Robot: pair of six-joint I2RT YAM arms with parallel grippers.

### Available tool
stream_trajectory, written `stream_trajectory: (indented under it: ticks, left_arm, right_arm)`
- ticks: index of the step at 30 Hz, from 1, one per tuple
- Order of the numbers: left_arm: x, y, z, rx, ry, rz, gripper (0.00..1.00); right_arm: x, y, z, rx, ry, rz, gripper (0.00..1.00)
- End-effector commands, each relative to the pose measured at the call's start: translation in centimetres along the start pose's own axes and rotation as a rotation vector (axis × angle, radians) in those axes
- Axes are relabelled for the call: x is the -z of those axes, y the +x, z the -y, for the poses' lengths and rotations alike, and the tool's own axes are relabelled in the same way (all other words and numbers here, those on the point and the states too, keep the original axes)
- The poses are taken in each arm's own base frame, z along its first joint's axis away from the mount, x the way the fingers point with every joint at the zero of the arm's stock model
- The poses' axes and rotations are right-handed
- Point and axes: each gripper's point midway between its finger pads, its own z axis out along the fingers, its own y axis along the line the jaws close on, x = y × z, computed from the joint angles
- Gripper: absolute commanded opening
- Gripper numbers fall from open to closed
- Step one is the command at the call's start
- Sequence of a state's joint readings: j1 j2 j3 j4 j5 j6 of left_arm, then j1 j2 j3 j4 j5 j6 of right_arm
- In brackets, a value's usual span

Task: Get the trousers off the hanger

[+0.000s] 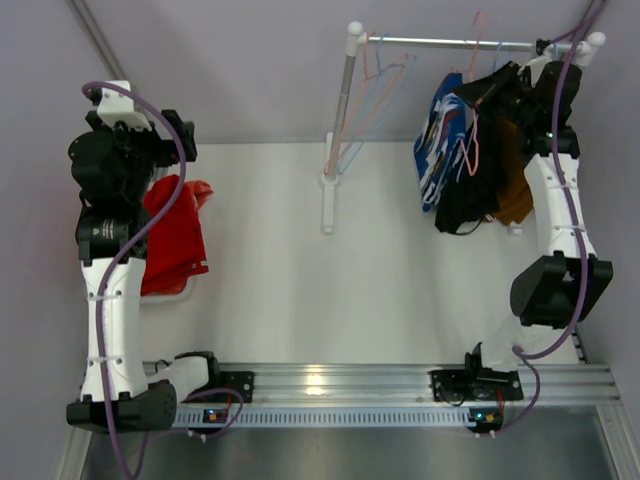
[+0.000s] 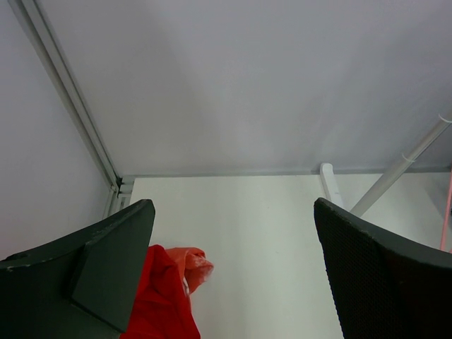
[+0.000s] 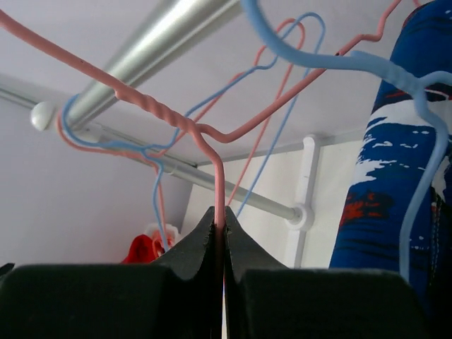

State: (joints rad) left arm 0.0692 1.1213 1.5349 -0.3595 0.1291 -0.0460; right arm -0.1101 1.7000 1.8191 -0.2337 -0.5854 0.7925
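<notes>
Plain red trousers (image 1: 175,240) lie in a white basket at the left, an orange-red piece (image 1: 201,190) beside them. My left gripper (image 1: 178,140) is open and empty above them; its wrist view (image 2: 233,268) shows the red cloth (image 2: 161,305) and orange-red piece (image 2: 195,260) by the left finger. Blue-and-white (image 1: 438,140), black (image 1: 468,195) and brown (image 1: 516,185) trousers hang on the rail (image 1: 450,42). My right gripper (image 1: 468,100) is shut on a pink hanger's wire (image 3: 219,176) just below its twisted neck. The blue-and-white trousers (image 3: 395,176) hang on that pink hanger.
Empty pink and blue hangers (image 1: 372,85) hang at the rail's left end. The rack's white post (image 1: 338,130) stands on a foot (image 1: 327,205) at mid-table. Grey walls close in behind and on both sides. The metal rail (image 3: 159,39) runs above my right fingers.
</notes>
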Motion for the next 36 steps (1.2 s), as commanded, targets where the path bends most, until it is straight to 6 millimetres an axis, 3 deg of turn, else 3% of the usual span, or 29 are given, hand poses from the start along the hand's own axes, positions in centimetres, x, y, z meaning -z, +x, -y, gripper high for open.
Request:
stream_trajectory:
  ticks: [1,6,12,13,15,17,18,20,21,23,24,26,27,29,30,33,35,36]
  left_arm:
    - [0.4,-2.1,0.2,-0.008,0.001,0.062,0.99]
    - [0.2,-2.4,0.6,-0.023,0.029,0.067,0.99]
    - [-0.3,-2.9,1.8,-0.138,0.075,0.078,0.99]
    - [-0.9,-2.6,1.5,-0.179,0.059,0.067,0.99]
    - [-1.4,-2.1,4.7,-0.227,0.133,0.058,0.99]
    - [-1.8,-1.6,6.0,-0.32,0.133,0.056,0.99]
    - [-2.0,-1.2,8.3,-0.367,0.186,0.063,0.99]
    - [-2.2,-0.9,9.7,-0.393,0.195,0.072,0.99]
    - [-2.1,-0.5,12.1,-0.398,0.251,0.079,0.99]
    - [-2.1,-0.3,14.3,-0.418,0.293,0.099,0.99]
    - [-1.4,0.0,16.9,-0.412,0.357,0.113,0.99]
    - [-0.7,0.6,19.7,-0.403,0.42,0.128,0.99]
    - [0.6,1.1,22.5,-0.39,0.495,0.134,0.99]
    - [2.1,2.7,25.6,-0.333,0.575,0.109,0.99]
    - [3.9,3.4,28.3,-0.309,0.654,0.102,0.99]
    - [7.1,5.4,33.2,-0.227,0.769,0.077,0.99]
    - [8.3,5.9,35.3,-0.158,0.798,0.058,0.99]
    - [9.1,6.4,37.3,-0.135,0.829,0.058,0.99]
  right_arm:
    - [6.1,-5.6,-12.5,0.208,-0.31,0.208,0.0]
    - [7.9,-5.2,-14.6,0.184,-0.365,0.2,0.0]
    - [9.6,-3.7,-15.5,0.148,-0.383,0.168,0.0]
    - [9.6,-3.2,-14.9,0.132,-0.37,0.16,0.0]
    - [10.3,-2.2,-14.4,0.109,-0.354,0.158,0.0]
    - [10.9,-1.5,-14.3,0.092,-0.354,0.158,0.0]
    - [11.5,-0.8,-14.1,0.079,-0.347,0.156,0.0]
    - [12.1,-0.2,-14.1,0.063,-0.345,0.157,0.0]
    - [13.1,0.1,-14.8,0.062,-0.354,0.166,0.0]
    - [13.5,0.9,-14.4,0.044,-0.342,0.163,0.0]
    - [14.4,1.2,-15.0,0.049,-0.348,0.171,0.0]
    - [14.8,1.8,-15.1,0.043,-0.342,0.171,0.0]
    - [15.4,2.0,-15.4,0.041,-0.336,0.183,0.0]
    - [15.9,2.3,-15.9,0.034,-0.332,0.194,0.0]
    - [16.5,2.0,-16.2,0.034,-0.327,0.226,0.0]
    - [17.4,2.8,-17.0,0.008,-0.316,0.24,0.0]
    - [17.6,3.8,-17.8,-0.002,-0.319,0.222,0.0]
    - [18.1,3.6,-18.3,-0.004,-0.316,0.246,0.0]
